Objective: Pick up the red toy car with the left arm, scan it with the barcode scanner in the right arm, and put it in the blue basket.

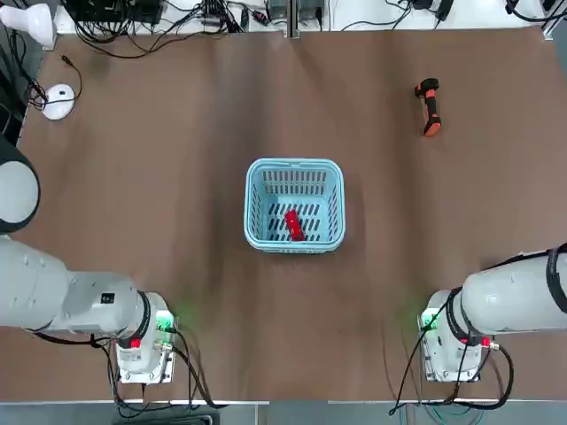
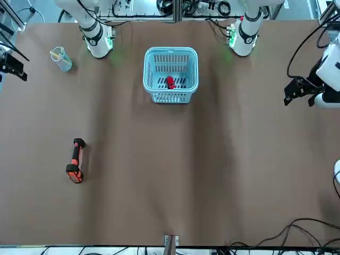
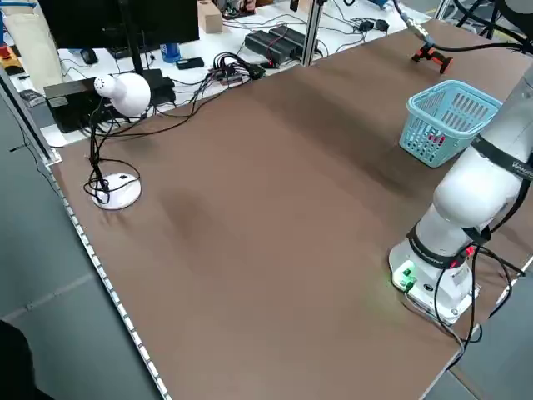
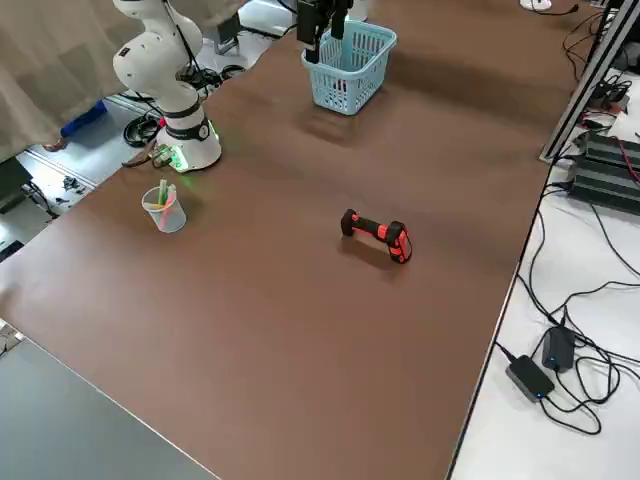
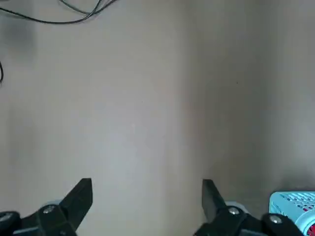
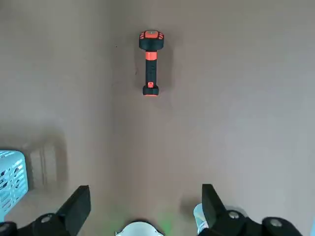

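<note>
We see the red toy car (image 1: 293, 225) lying inside the blue basket (image 1: 295, 170), which sits mid-table between the two arms and well apart from both grippers. The left gripper (image 5: 146, 199) hangs over bare brown tabletop with its dark fingers spread wide and nothing between them; the basket shows only as a corner off to one side of it, with a speck of red that is probably the car. The right gripper (image 6: 145, 201) is likewise spread and empty, held above the table with the barcode scanner (image 6: 150, 61) lying well ahead of it on its side, untouched. The car is small, glossy and rounded; the basket is light blue plastic, squarish, with slotted walls and floor. The scanner is pistol-shaped, black and orange at the head with a mostly black grip. The table (image 1: 177, 177) is a matte brown sheet.
</note>
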`<state>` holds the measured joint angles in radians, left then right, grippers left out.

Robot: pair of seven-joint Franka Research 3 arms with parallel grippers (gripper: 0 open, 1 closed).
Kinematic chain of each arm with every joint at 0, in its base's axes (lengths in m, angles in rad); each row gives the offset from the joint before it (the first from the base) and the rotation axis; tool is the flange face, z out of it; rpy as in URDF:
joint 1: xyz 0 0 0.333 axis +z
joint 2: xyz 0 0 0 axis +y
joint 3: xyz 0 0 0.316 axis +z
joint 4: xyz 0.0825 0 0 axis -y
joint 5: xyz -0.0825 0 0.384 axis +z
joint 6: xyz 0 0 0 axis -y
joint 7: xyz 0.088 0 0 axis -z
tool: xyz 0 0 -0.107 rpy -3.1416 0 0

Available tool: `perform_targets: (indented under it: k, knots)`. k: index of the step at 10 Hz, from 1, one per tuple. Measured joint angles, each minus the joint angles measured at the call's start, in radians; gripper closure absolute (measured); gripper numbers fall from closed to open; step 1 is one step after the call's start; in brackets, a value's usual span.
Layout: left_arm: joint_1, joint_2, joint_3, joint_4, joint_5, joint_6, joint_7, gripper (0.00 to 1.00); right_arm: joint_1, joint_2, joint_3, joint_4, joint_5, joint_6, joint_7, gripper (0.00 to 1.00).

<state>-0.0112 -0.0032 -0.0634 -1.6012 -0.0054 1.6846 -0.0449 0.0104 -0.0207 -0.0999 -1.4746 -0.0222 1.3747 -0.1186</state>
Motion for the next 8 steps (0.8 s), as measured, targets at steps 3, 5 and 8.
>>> perform_targets:
  k: [3, 5, 8]
  knots:
    - [0.001, 0.000, 0.003, -0.007, 0.000, 0.001, -0.005, 0.02, 0.000, 0.000, 0.001, 0.000, 0.000, 0.000, 0.000, 0.00]
    - [0.001, 0.000, 0.003, -0.008, 0.000, 0.002, -0.024, 0.02, 0.001, 0.000, 0.002, 0.000, 0.000, 0.000, 0.000, 0.00]
    - [0.001, 0.000, 0.003, -0.009, 0.000, 0.002, -0.027, 0.02, 0.001, 0.000, 0.002, 0.000, 0.000, 0.000, 0.000, 0.00]
